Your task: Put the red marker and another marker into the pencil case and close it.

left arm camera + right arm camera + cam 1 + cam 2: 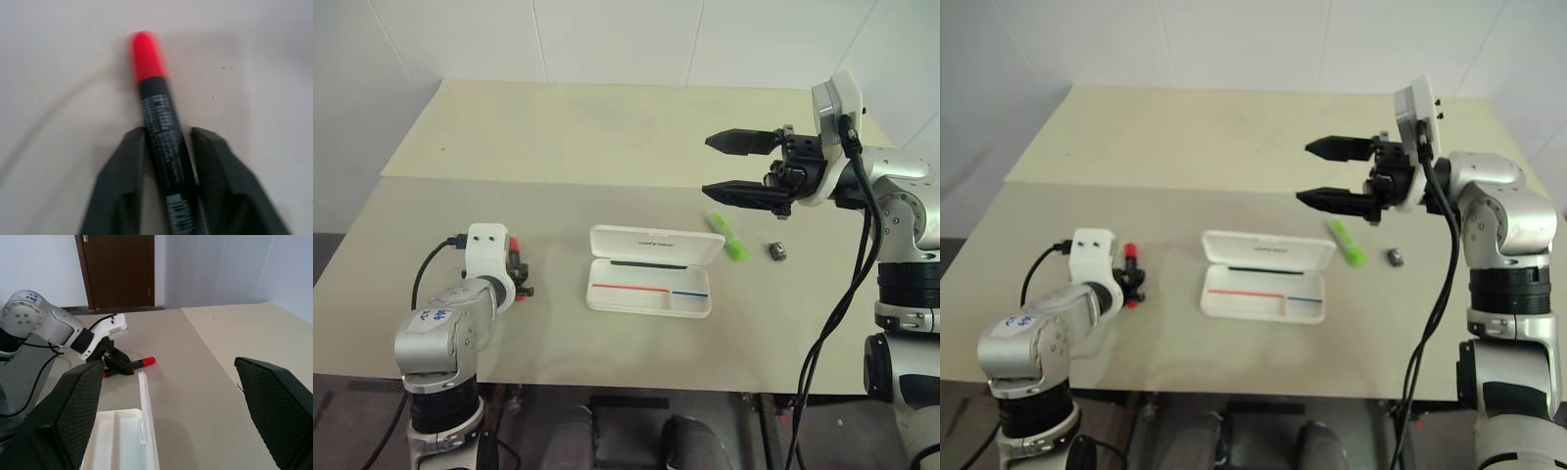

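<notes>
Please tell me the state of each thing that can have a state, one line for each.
Pencil case: open, lid laid back flat, no marker inside.
Red marker: lying on the table, between the left pincer's fingers.
Green highlighter: lying on the table, untouched.
Left pincer: shut on the red marker.
Right pincer: open, raised above the table.

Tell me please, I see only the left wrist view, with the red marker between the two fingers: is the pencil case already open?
Observer: Yes. The pencil case lies open on the table, to the right of the left gripper, with its lid folded back.
Operator: Where is the other marker?
Observer: The lime-green marker lies on the table beside the case's far right corner, outside it.
Operator: What is the right arm doing?
Observer: The right gripper hangs open above the table, near the lime-green marker, and holds nothing.
</notes>
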Robot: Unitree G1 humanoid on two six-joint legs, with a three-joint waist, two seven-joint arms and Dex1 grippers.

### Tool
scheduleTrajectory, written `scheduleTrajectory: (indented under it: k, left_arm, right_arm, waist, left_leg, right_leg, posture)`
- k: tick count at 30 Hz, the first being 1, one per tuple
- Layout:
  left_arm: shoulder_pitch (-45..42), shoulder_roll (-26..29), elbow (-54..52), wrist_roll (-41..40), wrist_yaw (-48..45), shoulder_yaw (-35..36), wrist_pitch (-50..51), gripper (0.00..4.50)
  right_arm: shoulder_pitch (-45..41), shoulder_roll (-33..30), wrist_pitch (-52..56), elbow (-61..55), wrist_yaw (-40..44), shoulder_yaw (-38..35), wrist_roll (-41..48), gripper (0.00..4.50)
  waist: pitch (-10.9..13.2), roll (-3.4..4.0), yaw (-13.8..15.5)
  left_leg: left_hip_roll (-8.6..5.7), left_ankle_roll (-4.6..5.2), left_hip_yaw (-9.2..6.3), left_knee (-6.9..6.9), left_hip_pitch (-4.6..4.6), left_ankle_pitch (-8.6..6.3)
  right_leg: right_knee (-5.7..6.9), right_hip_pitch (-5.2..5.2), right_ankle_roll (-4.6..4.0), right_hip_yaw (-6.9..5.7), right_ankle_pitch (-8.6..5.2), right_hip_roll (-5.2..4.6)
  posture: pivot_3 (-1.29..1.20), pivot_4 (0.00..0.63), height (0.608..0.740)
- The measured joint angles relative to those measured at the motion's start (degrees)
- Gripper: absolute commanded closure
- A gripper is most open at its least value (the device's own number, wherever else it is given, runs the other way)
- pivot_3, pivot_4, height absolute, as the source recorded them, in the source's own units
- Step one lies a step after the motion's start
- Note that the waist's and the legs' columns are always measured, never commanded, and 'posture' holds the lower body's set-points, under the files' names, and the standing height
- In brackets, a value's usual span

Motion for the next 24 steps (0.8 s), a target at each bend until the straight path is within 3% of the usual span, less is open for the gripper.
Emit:
scheduleTrajectory:
  k: [3,8,11,14,18,21,24]
  left_arm:
    - [-0.2,9.2,1.1,-2.8,-6.8,0.0,-0.7,3.91]
    - [-1.3,32.3,-2.6,-12.5,-29.4,3.2,-10.7,3.91]
    - [0.5,39.6,-10.8,-23.5,-47.6,8.1,-18.8,3.91]
    - [5.3,45.3,-14.1,-29.4,-59.7,7.0,-23.8,3.91]
    - [6.3,47.5,-11.8,-26.8,-64.6,-2.1,-32.6,3.91]
    - [-3.7,40.4,-6.8,-17.8,-58.7,-16.4,-37.5,3.91]
    - [-7.3,36.0,-2.9,-10.3,-54.6,-25.8,-41.2,3.91]
  right_arm:
    - [0.0,-0.8,0.5,0.0,1.0,0.2,0.0,0.00]
    - [1.1,-2.6,1.2,-1.4,1.8,0.2,-0.1,0.00]
    - [3.1,-3.3,2.2,-3.9,2.2,0.2,0.6,0.00]
    - [7.2,-5.0,3.5,-8.1,2.1,-0.3,1.5,0.00]
    - [11.7,-7.0,5.4,-12.8,0.3,-3.0,3.4,0.00]
    - [15.9,-8.8,8.1,-18.4,-2.0,-6.1,6.3,0.00]
    - [19.0,-10.1,10.3,-23.6,-4.3,-8.2,8.9,0.00]
  waist:
    - [0.1,-0.18,-0.4]
    - [0.2,-0.26,-1.1]
    - [0.3,-0.13,-1.3]
    - [0.3,-0.03,-1.4]
    - [0.4,0.10,-1.3]
    - [0.4,0.17,-0.2]
    - [0.4,0.08,-0.2]
  left_leg:
    - [0.06,-0.02,0.01,-0.08,-0.10,0.01]
    - [0.10,-0.10,0.21,-0.19,-0.16,-0.12]
    - [0.12,-0.10,0.30,-0.20,-0.16,-0.24]
    - [0.16,-0.09,0.31,-0.19,-0.16,-0.25]
    - [0.17,-0.02,0.39,-0.09,-0.01,-0.23]
    - [0.16,0.08,0.38,0.01,0.03,-0.25]
    - [0.16,0.16,0.50,-0.01,-0.03,-0.31]
  right_leg:
    - [0.04,-0.13,-0.01,0.00,0.00,0.09]
    - [-0.08,-0.21,-0.03,0.09,0.00,0.11]
    - [-0.34,-0.13,-0.01,0.12,0.00,0.10]
    - [-0.35,-0.16,-0.01,0.12,-0.01,0.16]
    - [-0.29,-0.13,-0.02,0.26,-0.01,0.20]
    - [-0.24,-0.07,0.01,0.32,0.05,0.22]
    - [-0.23,-0.11,0.06,0.44,0.08,0.24]
  posture:
    - [0.00,0.150,0.740]
    - [0.00,0.150,0.740]
    - [0.00,0.150,0.740]
    - [0.00,0.150,0.740]
    - [0.00,0.150,0.740]
    - [0.00,0.150,0.740]
    - [0.00,0.150,0.740]
